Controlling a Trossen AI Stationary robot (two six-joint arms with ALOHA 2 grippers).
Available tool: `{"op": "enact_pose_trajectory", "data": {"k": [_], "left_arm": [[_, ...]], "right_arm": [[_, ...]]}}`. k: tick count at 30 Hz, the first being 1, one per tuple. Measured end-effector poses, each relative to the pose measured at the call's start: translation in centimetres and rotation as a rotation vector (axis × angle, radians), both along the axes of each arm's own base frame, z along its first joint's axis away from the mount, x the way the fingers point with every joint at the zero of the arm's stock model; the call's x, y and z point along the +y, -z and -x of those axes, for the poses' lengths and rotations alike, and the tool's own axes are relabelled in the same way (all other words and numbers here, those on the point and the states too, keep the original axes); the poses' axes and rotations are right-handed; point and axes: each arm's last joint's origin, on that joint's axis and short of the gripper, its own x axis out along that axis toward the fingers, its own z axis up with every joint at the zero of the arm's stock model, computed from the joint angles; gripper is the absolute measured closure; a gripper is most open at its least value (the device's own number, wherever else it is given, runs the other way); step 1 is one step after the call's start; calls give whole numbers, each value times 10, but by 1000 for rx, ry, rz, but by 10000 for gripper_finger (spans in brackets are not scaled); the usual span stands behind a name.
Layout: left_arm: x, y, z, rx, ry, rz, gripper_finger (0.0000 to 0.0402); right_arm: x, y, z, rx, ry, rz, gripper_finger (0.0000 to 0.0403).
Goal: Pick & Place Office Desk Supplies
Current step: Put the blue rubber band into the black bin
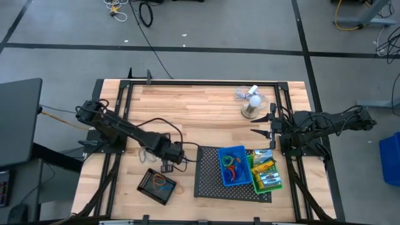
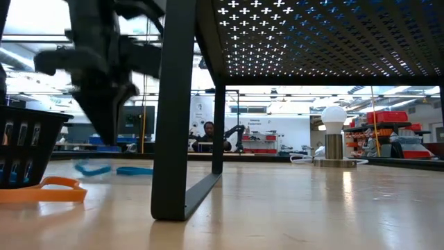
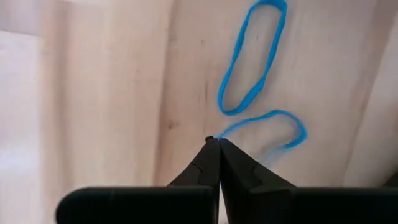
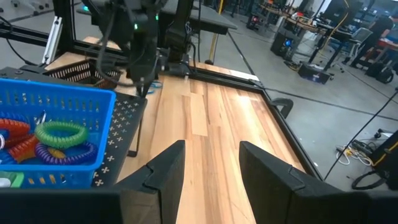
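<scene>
Blue rubber-band loop (image 3: 273, 127) lying on table (image 1: 206, 106) at 7 o'clock — below fully closed left gripper (image 3: 214, 142); right gripper (image 4: 211, 163) idling at 3 o'clock, gaping, empty.

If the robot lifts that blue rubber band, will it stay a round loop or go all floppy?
Probably floppy: the blue rubber band is thin and already lies bent below the left gripper. It looks very light, so it may dangle and stretch long.

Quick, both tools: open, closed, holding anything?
Left tool: closed, tips empty, above a blue band on the table.
Right tool: open, empty, waiting over the table's right side.
</scene>
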Motion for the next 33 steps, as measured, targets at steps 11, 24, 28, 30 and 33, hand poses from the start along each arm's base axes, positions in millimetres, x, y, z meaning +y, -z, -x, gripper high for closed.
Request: {"op": "enact_pose_trajectory", "data": {"k": [11,24,28,30,33], "left_arm": [[-26,-63,11,-108,32,-22,400],[-52,-59,0,-237,112,-10,397],[-34,-44,-16,-174,92,14,364],[-27,-34,-23,-129,90,32,332],[-19,-21,-31,-84,107,46,274]], "right_arm": [[0,0,0,-4,2,-7,242],[0,-2,-1,-21,4,-22,242],[0,-2,-1,-24,5,-27,242],[0,-2,-1,-23,6,-29,242],[0,-2,-1,-23,6,-30,242]]}}
